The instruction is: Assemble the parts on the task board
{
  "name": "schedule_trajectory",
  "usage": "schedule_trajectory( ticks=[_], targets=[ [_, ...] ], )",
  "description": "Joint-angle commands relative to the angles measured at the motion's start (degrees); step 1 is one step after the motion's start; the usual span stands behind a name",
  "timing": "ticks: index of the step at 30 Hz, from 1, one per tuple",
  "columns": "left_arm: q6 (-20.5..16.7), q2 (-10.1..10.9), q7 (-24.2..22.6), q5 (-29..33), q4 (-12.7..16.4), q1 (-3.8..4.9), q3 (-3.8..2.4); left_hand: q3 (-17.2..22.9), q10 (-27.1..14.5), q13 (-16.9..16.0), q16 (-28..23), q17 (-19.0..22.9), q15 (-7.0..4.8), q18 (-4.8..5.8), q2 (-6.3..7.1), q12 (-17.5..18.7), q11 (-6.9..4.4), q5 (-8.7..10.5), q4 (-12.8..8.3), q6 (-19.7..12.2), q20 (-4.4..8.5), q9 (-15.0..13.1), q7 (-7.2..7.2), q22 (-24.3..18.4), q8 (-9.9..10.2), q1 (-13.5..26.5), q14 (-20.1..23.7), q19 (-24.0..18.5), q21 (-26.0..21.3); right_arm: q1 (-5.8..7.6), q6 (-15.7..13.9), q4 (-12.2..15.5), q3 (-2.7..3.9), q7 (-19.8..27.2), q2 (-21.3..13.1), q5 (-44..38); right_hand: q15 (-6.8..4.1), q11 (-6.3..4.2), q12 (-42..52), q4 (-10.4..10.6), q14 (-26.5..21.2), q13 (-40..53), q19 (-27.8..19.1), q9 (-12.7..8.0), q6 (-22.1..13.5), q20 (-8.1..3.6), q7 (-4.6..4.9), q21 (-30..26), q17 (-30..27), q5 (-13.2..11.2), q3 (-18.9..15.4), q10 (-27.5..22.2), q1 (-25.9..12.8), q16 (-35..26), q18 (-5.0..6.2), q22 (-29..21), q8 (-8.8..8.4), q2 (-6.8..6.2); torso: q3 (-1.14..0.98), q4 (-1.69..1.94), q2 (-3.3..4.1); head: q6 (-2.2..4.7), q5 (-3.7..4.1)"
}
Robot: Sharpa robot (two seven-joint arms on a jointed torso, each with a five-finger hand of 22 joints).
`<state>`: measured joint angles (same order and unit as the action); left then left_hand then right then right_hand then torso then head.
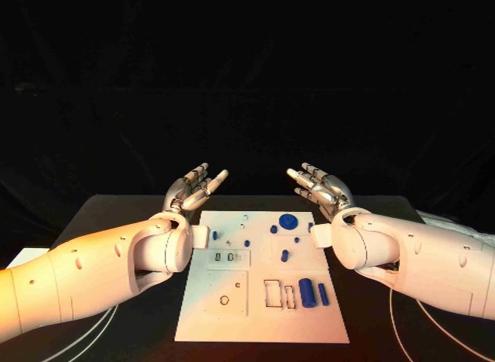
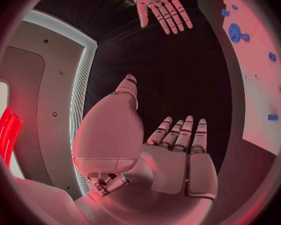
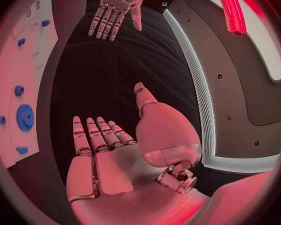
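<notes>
Parts loose on task board

The task board lies mid-table, parts on it.

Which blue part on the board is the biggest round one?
The blue disc at the board's far end; the other blue parts are small dots or long bars.
</notes>
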<state>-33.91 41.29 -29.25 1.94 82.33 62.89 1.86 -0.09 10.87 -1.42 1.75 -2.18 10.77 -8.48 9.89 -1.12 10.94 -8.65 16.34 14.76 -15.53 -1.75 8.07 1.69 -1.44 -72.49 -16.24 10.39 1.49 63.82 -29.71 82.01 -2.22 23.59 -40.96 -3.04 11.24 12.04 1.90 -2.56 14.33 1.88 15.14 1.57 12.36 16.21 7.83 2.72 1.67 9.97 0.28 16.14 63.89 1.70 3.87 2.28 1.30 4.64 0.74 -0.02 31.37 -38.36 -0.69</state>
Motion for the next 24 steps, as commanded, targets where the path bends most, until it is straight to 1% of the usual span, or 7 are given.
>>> schedule_trajectory(
  ticks=[1, 6, 9, 11, 12, 18, 24],
  targets=[
    [4.8, -0.2, -1.4, 0.6, -0.2, 0.17, -0.02, 1.0, 3.0, -0.4, 1.2, -0.7, 0.61, -0.94, -1.16, -0.7, 1.29, -0.21, 0.7, 3.2, -1.16, -0.3, 6.1, 0.6, -0.7, -3.6, -4.7, 3.0, 1.0, 0.65, 13.1, -1.4, -0.3, -4.7, 0.7, -4.8, 1.33, 1.78, 2.6, -4.4, 19.0, 1.3, 15.9, 1.2, 11.4, 0.47, 7.6, 4.6, 1.6, 0.4, 1.3, 16.4, 8.5, 3.2, 3.54, 2.1, 1.99, 1.06, 0.02, -0.02, 0.01, -0.01, 0.0],
    [4.8, -0.2, -1.4, 0.6, -0.2, 0.17, -0.02, 2.9, 18.3, -1.7, 5.8, -3.0, 2.25, 0.56, -5.33, -3.5, 3.5, 0.32, -0.1, 15.6, -1.16, -1.7, 8.04, 3.1, -3.3, -5.4, -23.3, 19.6, 6.0, 1.4, 17.9, -3.1, -0.74, -6.4, 1.5, -6.3, -0.34, 0.26, 5.0, -6.9, 35.3, 2.0, 24.9, 2.3, 25.6, 0.51, 6.41, 7.2, 2.1, 0.9, 2.9, 33.6, 11.2, 5.6, 5.89, 2.7, 4.15, 1.47, 0.02, -0.02, 0.01, -0.01, 0.0],
    [4.8, -0.2, -1.4, 0.6, -0.2, 0.17, -0.02, 2.9, 35.5, -3.0, 8.6, -3.9, 0.22, -1.09, -6.83, -6.9, 2.0, 0.48, -1.6, 26.5, -0.86, -2.6, 7.19, 4.6, -5.5, -6.7, -32.6, 31.8, 9.8, 1.62, 19.4, -3.6, -0.87, -7.0, 1.7, -6.7, -1.15, -0.6, 4.1, -8.2, 38.7, 1.7, 26.9, 2.1, 31.6, 0.43, 5.68, 7.4, 1.9, 1.3, 4.2, 37.1, 11.3, 4.8, 6.55, 2.1, 3.96, 1.52, 0.02, -0.02, 0.01, -0.01, 0.0],
    [4.8, -0.2, -1.4, 0.6, -0.2, 0.17, -0.02, 2.8, 39.4, -2.8, 9.1, -3.9, -0.8, -1.89, -7.39, -7.5, 1.14, 0.47, -2.9, 32.8, -0.62, -3.0, 6.54, 4.7, -6.6, -7.6, -35.8, 35.6, 10.7, 1.68, 19.7, -3.7, -0.9, -7.1, 1.8, -6.8, -1.49, -0.99, 3.6, -8.8, 40.3, 1.7, 27.8, 2.1, 34.5, 0.31, 5.42, 7.5, 1.9, 1.4, 4.9, 38.6, 11.3, 4.5, 6.68, 1.9, 3.75, 1.51, 0.02, -0.02, 0.01, -0.01, 0.0],
    [5.9, 2.0, -2.2, 0.8, 0.2, 0.27, -0.03, 3.0, 41.8, -2.8, 9.4, -4.0, -1.51, -2.08, -7.88, -7.8, 0.44, 0.46, -4.1, 35.4, -0.09, -3.0, 6.0, 4.7, -7.1, -8.7, -38.1, 38.2, 11.2, 2.51, 7.7, -4.6, -0.75, -2.8, -0.9, -18.1, -1.73, -1.32, 3.2, -9.5, 41.4, 1.7, 28.6, 2.1, 36.5, 0.21, 5.35, 7.5, 1.9, 1.3, 5.7, 39.7, 11.3, 4.1, 6.72, 1.8, 3.52, 1.46, -0.13, 0.45, 1.87, -0.29, 1.42],
    [5.8, 3.6, -1.6, 0.5, 1.6, 0.44, -0.12, 5.7, 49.5, -2.5, 10.2, -4.9, -4.17, -2.25, -8.76, -7.7, -2.1, 0.69, -8.7, 41.2, 2.91, -2.8, 3.73, 4.8, -8.1, -13.7, -45.4, 46.5, 12.7, 3.02, 5.9, -4.9, -0.57, -3.5, -1.5, -24.4, -2.82, -2.47, 2.3, -11.7, 45.3, 1.7, 31.3, 2.3, 41.6, -0.6, 4.39, 8.0, 2.0, 0.8, 8.6, 43.7, 11.0, 3.5, 6.87, 1.7, 3.21, 1.12, -0.14, 0.56, 2.92, -0.01, 1.73],
    [6.5, 5.7, -0.9, 0.1, 4.2, 0.6, -0.43, 7.5, 53.5, -2.3, 10.0, -6.1, -5.61, -2.08, -8.66, -6.2, -3.28, 0.67, -9.5, 44.0, 4.56, -2.6, 2.81, 5.0, -7.8, -14.1, -49.0, 51.0, 13.6, 3.92, 5.5, -4.9, -0.34, -5.1, -2.3, -31.3, -3.98, -3.38, 1.9, -13.2, 48.9, 1.7, 34.0, 2.4, 44.5, -1.64, 3.61, 8.6, 2.1, 1.0, 12.0, 47.3, 9.6, 3.4, 6.88, 1.7, 2.97, 0.67, -0.26, 0.87, 4.34, 0.32, 2.15]
  ],
)
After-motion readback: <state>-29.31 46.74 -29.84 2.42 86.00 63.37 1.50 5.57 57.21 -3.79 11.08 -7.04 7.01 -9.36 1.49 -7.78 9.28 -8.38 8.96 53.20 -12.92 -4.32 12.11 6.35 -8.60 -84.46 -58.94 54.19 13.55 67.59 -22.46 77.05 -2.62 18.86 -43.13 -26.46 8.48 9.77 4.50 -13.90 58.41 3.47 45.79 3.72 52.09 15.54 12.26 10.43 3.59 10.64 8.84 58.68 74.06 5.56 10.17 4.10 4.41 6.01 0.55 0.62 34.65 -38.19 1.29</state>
